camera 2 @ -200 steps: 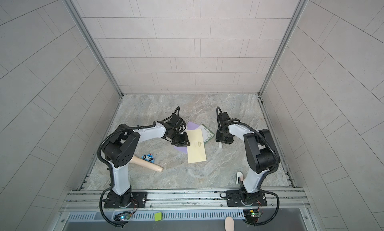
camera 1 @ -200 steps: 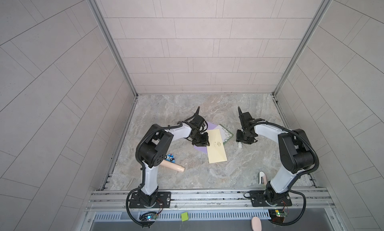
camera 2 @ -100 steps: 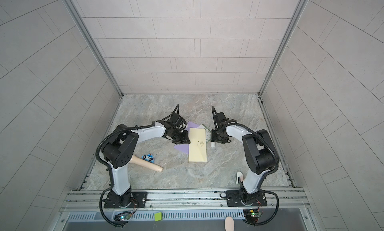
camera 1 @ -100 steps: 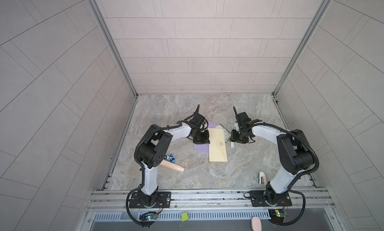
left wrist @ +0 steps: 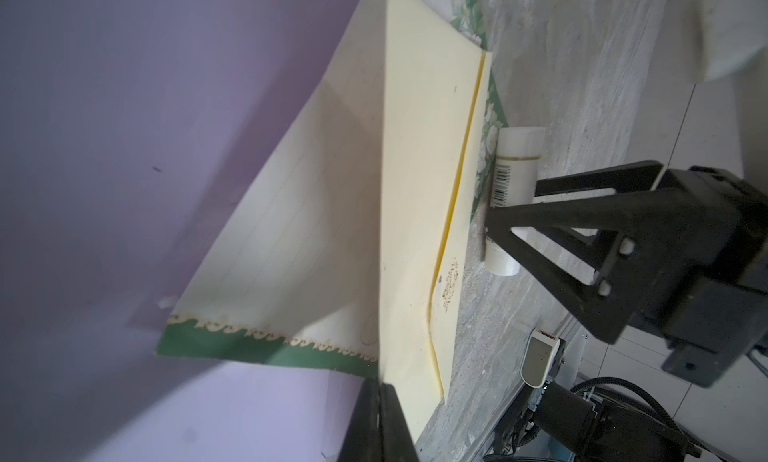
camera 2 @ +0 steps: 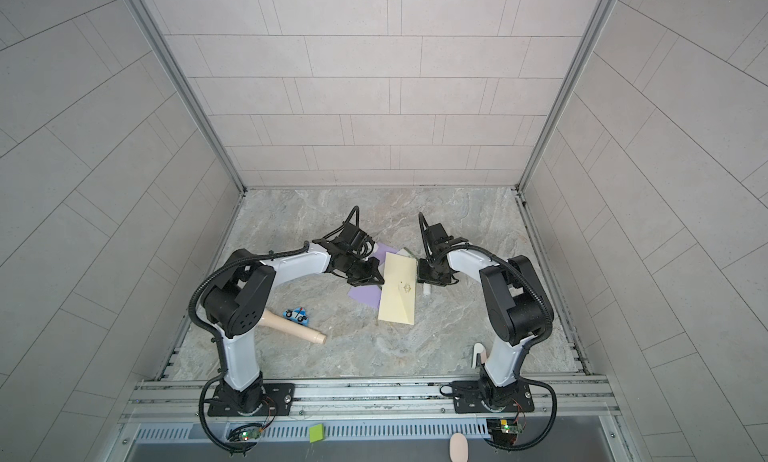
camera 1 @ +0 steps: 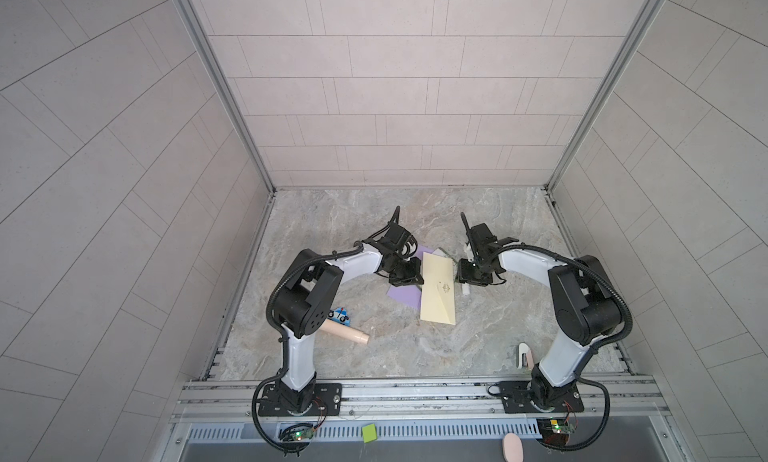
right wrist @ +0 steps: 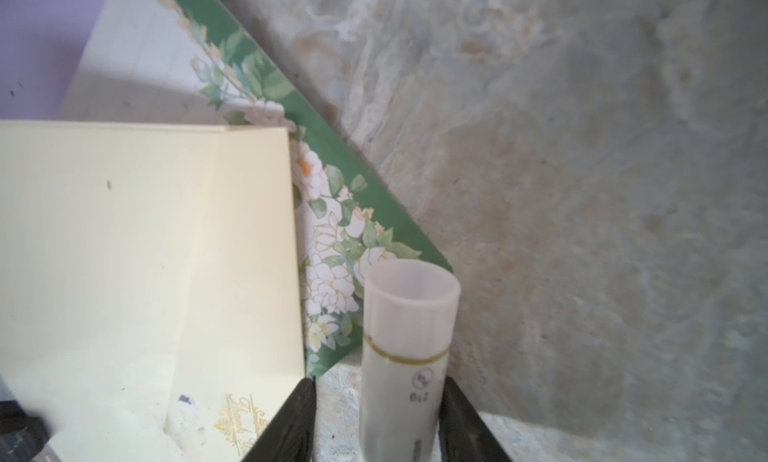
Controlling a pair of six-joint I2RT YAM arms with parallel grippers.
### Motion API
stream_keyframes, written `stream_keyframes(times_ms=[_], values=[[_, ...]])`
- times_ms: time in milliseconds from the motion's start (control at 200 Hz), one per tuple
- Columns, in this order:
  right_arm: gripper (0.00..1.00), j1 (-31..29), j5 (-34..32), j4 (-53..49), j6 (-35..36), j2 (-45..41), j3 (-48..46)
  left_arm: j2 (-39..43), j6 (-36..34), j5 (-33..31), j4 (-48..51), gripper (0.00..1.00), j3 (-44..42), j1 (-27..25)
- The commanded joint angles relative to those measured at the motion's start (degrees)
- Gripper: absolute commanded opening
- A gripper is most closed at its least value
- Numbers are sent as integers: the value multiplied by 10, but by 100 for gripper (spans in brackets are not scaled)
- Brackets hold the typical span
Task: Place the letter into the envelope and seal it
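Two claws are sitting on opposite long edges of the cream envelope, so here's how it's looking. The left claw is squeezing fully together on the envelope's near edge, and in the left wrist view that edge is lifting off the paper below it. The letter, the one with the green floral border, is lying underneath the envelope rather than inside it. It's poking out past the corner closest to the right claw and resting on a purple sheet that's spreading out below the left claw. The right claw's fingers are standing apart around a white glue stick that's lying on the table. One finger is sitting right up against the tube and the other is showing a gap, so it's straddling, not clamping. Well behind the left claw, back toward that arm's base, a blue toy car and a beige peg are lying side by side.
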State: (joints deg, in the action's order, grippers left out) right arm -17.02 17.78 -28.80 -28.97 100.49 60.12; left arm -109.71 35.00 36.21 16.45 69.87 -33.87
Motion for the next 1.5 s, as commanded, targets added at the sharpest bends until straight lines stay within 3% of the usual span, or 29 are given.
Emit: stream_keyframes(times_ms=[0,400,670,871,921,1076,1341,1496], values=[[50,-5,-1,-10,2,14,4,38,10,4,-36,0,10,11],[50,-5,3,-6,1,11,6,29,37,11,-83,0,34,39],[50,-5,-1,-8,1,5,4,-68,84,4,-140,0,123,63],[50,-5,-1,-14,4,1,7,-138,118,37,-149,0,193,63],[51,-5,0,-12,7,-6,5,-132,103,24,-135,0,188,63],[56,-6,-15,0,8,-47,-9,-77,40,-41,-88,19,132,62],[57,-6,-39,-14,14,-101,-1,20,19,-98,-90,25,16,61],[57,-26,13,-53,38,-116,12,36,-23,-93,-46,26,6,54]])
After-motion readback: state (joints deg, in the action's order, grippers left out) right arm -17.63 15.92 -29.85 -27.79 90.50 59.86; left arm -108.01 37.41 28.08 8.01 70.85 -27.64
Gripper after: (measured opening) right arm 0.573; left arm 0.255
